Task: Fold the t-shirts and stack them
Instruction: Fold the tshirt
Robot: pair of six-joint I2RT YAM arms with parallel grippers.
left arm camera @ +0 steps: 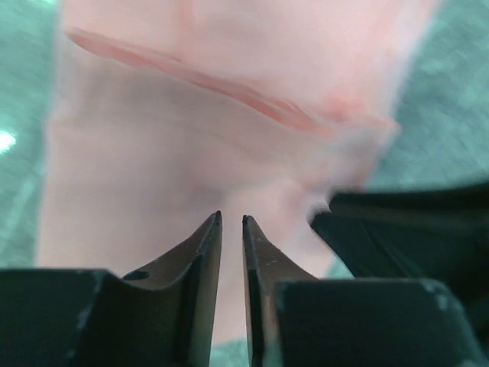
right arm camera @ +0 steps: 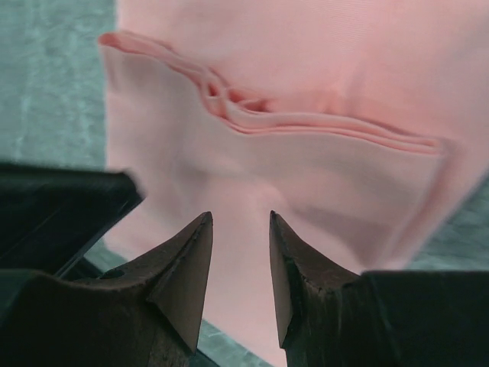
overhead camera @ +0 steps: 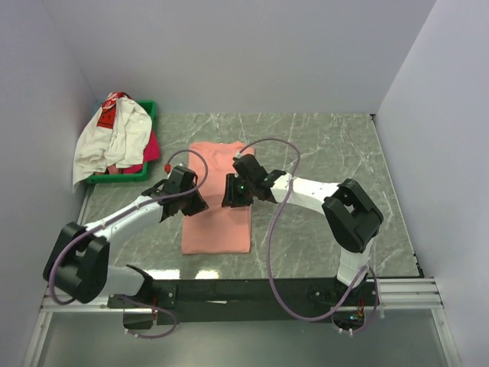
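Top external view: at the far left corner sits a green tray (overhead camera: 149, 108), with the white t-shirt (overhead camera: 114, 141) heaped loosely over it, its red printed patch uppermost, and the magenta-pink t-shirt (overhead camera: 152, 145) showing underneath. I take these two to be waiting their turn, parked out of the working space. Moving right, the left gripper (left arm camera: 231, 218) hangs over the left edge of the salmon-pink t-shirt (overhead camera: 218, 222). Its jaws are drawn almost together with only a slit between them, and no cloth is caught in it. The shirt lies flat in the middle of the marble-patterned tabletop (overhead camera: 321, 138) as a long narrow strip running away from the arms, so its sides look already turned in. Both wrist views show a doubled edge of cloth lying across the shirt ahead of the fingers. Further right, the right gripper (right arm camera: 241, 215) hovers over the shirt's right edge, jaws parted and released, nothing between them. With one arm at each long edge, they seem placed to take matching grips for a fold across the shirt's width. Stacking looks some way off, with only this one shirt laid out so far.
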